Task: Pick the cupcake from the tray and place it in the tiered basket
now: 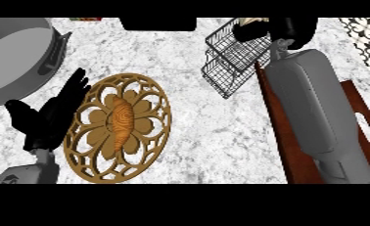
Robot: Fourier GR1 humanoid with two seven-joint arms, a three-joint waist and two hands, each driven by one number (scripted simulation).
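We look steeply down on a white and grey speckled marble bench (188, 122). At the left lies a round golden wooden tray (80, 164) with an openwork flower pattern, seen as a tall oval, and on its middle rests an orange-brown ribbed pastry (120, 122), long and tapered like a croissant. Our left robot hand (51, 115), black, shows at the left edge just beside the tray, its fingers straight and spread apart, pointing up and away from us, holding nothing; its fingertips overlap the tray's upper left rim. Above it, at the upper left corner, sits a large grey metal pan (25, 54) with a dark side handle. Our right grey forearm (311, 102) reaches up the right side of the view to the top, where the right robot hand (271, 30), black, is over the upper corner of a black wire tiered basket (231, 61) that stands tilted in the view at upper centre right. The right robot hand's fingers are curled around a small pale cream object (253, 21), only partly visible above the fingers, so we cannot tell exactly what it is. Under the right forearm lies a dark reddish-brown wooden board (289, 142). A black box-like object (159, 23) sits at the top centre edge.
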